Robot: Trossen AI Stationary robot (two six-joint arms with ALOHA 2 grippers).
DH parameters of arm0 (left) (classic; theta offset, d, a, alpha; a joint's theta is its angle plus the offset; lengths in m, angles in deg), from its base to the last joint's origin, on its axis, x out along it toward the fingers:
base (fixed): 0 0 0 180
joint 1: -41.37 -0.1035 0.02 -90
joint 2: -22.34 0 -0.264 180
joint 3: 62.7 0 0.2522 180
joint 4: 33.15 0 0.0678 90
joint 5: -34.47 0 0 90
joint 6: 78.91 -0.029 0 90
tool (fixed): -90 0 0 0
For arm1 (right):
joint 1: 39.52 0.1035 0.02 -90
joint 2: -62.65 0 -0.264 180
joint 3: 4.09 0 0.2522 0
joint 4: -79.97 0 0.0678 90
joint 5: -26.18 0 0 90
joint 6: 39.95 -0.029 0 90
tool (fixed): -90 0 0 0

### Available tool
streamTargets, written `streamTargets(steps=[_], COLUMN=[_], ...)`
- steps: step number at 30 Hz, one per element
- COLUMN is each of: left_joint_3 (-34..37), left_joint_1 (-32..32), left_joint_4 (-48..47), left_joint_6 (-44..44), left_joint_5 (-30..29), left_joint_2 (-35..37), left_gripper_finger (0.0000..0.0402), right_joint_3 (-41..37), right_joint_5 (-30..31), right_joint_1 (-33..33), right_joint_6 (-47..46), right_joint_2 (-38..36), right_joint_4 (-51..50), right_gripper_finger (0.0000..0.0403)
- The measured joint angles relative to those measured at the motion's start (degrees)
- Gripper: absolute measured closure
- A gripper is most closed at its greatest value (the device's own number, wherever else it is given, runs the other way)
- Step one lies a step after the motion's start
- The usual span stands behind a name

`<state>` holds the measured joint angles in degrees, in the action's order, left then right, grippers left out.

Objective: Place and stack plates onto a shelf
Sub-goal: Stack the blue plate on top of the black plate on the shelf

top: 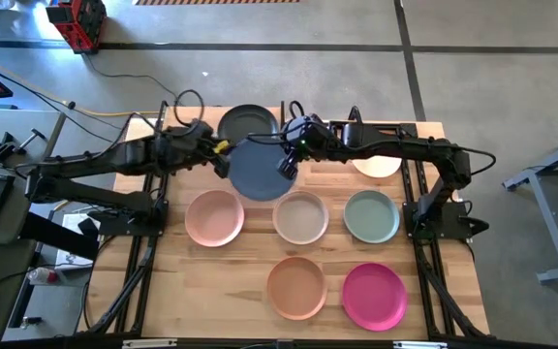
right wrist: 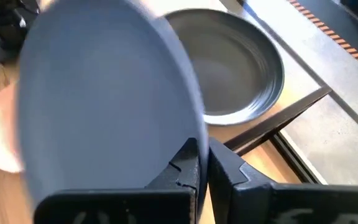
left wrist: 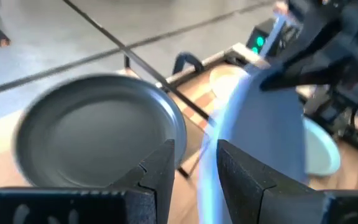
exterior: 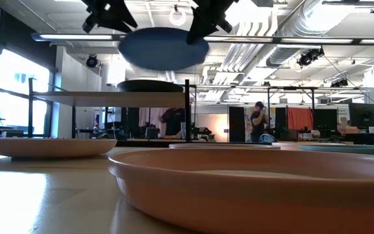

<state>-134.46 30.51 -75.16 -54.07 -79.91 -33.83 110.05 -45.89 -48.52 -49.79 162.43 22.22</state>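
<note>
The blue plate (top: 257, 173) hangs in the air between both grippers, higher than the shelf (exterior: 102, 97) and by the near rim of the dark grey plate (top: 248, 120), which lies flat on the shelf. My left gripper (top: 223, 155) is part open at the blue plate's left rim and my right gripper (top: 287, 165) is shut on its right rim. The cream plate (top: 378, 165) lies farther right, partly under the right arm. Pink (top: 214, 217), beige (top: 301, 217), sage green (top: 372, 215), peach-orange (top: 296, 287) and magenta (top: 374, 296) plates rest on the tabletop. My left gripper (left wrist: 197, 174) holds its two fingers part open at the blue plate's left rim (left wrist: 211, 155), coming level from the table's left. The plate is lifted clear and about level in the low view (exterior: 163, 49). My right gripper (right wrist: 202, 165) pinches the opposite rim (right wrist: 194, 134) between its two fingers, coming from the table's right. The plate reaches away from the fingers, clear of the table.
Thin black posts (exterior: 187, 110) carry the shelf at the table's far edge. The peach-orange plate (exterior: 252, 188) fills the near foreground of the low view. A person (exterior: 260, 120) stands in the room far behind. The table's near left corner (top: 177, 301) is bare wood.
</note>
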Motion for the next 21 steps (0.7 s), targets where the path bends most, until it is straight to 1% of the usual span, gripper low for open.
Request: streamTargets(steps=[4, 12, 15, 18, 21], left_joint_3=[0.00, 0.00, 0.00, 0.00, 0.00], left_joint_1=[-0.06, -0.01, -0.01, -0.01, -0.01], left_joint_4=[-0.01, -0.01, 0.00, -0.07, -0.06], left_joint_6=[0.00, 0.43, 1.17, 1.69, 1.63], left_joint_5=[-0.44, -0.35, -0.31, -0.29, -0.29], left_joint_2=[3.03, 6.96, 7.39, 7.33, 7.26], left_gripper_finger=[0.0295, 0.0295, 0.0295, 0.0295, 0.0295], right_joint_3=[0.02, 0.04, 0.04, 0.04, 0.04], right_joint_5=[-1.70, -12.19, -16.37, -19.12, -22.33], right_joint_1=[-2.17, -8.58, -11.54, -14.78, -18.08], right_joint_6=[1.66, 5.32, 5.42, 5.28, 1.99], right_joint_2=[0.01, 0.03, 0.02, 0.02, 0.02], right_joint_4=[0.74, 9.13, 13.18, 16.99, 20.88], right_gripper_finger=[0.0402, 0.0402, 0.0402, 0.0402, 0.0402])
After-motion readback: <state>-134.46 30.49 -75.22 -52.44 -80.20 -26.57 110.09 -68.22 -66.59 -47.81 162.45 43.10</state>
